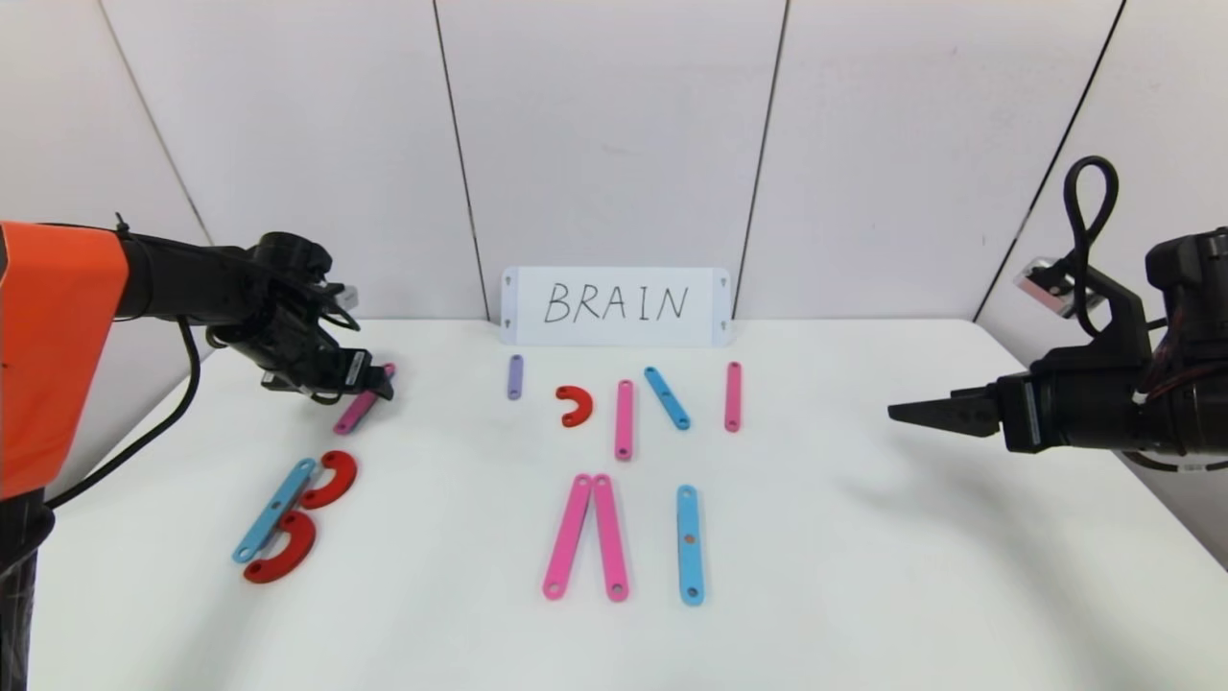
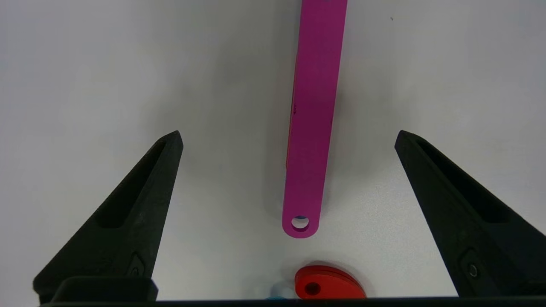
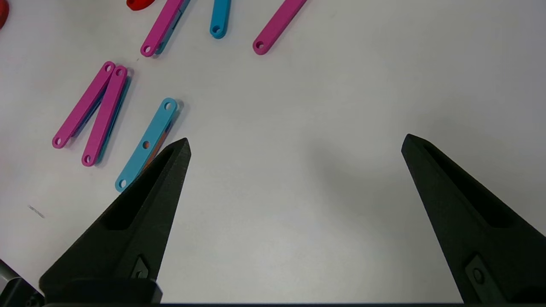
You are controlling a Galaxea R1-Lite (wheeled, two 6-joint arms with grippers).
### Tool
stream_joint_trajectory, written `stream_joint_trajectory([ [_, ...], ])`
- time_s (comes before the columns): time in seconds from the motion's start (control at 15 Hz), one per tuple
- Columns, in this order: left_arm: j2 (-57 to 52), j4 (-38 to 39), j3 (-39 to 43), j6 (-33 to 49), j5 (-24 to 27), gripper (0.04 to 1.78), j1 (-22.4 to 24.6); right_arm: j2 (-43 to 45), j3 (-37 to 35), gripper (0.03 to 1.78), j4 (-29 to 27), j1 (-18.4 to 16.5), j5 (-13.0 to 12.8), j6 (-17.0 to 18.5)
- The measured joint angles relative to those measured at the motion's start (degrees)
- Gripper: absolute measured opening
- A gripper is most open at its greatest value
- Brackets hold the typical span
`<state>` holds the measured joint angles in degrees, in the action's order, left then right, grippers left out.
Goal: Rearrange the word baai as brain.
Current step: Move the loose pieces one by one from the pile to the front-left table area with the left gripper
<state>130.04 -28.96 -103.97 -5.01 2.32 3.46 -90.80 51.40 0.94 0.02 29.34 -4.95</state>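
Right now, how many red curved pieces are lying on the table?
3. Two sit beside the slanted blue strip at front left: the upper arc and the lower arc. A smaller arc lies below the card. None seem hidden.

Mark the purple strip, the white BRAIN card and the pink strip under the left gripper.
purple strip point(image 1: 515, 377): head view, middle of its length.
white BRAIN card point(image 1: 523, 326): head view, bare lower left corner.
pink strip point(image 2: 313, 106): left wrist view, mid-length on its flat face.
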Motion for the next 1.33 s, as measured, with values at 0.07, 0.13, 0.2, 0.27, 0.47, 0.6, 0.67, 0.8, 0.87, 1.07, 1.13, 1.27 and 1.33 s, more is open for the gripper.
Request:
stream_joint_trajectory([
  [0.07,0.3,0.0,0.0,0.0,0.0,1.71,0.0,-0.1,0.0,1.74,0.0,0.0,0.0,0.0],
  [0.13,0.6,0.1,-0.1,0.0,0.0,1.65,0.1,-0.1,0.0,1.74,0.0,0.1,0.0,0.0],
  [0.2,0.8,0.2,-0.3,0.0,0.0,1.57,0.1,-0.1,0.0,1.74,0.0,0.2,0.0,0.0],
  [0.27,1.1,0.1,-0.4,0.0,0.0,1.46,0.1,-0.2,-0.1,1.74,0.0,0.2,0.0,0.0],
  [0.47,1.7,0.4,-0.6,0.0,0.1,0.99,0.4,-0.2,-0.1,1.74,0.0,0.2,-0.1,0.0],
  [0.6,2.0,0.4,-0.6,0.0,0.1,0.61,0.4,-0.2,-0.1,1.74,0.0,0.2,0.0,0.0],
  [0.67,2.2,0.4,-0.8,0.1,0.1,0.46,0.4,-0.2,-0.2,1.74,0.0,0.2,0.0,0.0],
  [0.8,2.4,0.4,-1.0,0.1,0.1,0.31,0.4,-0.2,-0.3,1.74,0.0,0.3,0.0,0.0],
  [0.87,2.4,0.4,-1.0,0.1,0.1,0.30,0.4,-0.2,-0.3,1.74,0.0,0.3,0.0,0.0],
  [1.07,1.8,0.2,-0.5,0.2,0.0,0.30,0.3,-0.2,-0.3,1.74,0.0,0.4,-0.1,0.0],
  [1.13,1.3,0.0,-0.1,0.2,0.0,0.30,0.3,-0.2,-0.3,1.74,0.0,0.4,-0.1,0.0],
  [1.27,-0.7,0.2,1.7,1.0,0.3,0.30,-0.1,-0.2,-0.4,1.74,0.0,0.4,0.0,0.0],
  [1.33,-2.2,0.3,3.4,1.6,0.7,0.30,-0.5,-0.2,-0.4,1.74,0.0,0.5,0.1,0.0],
])
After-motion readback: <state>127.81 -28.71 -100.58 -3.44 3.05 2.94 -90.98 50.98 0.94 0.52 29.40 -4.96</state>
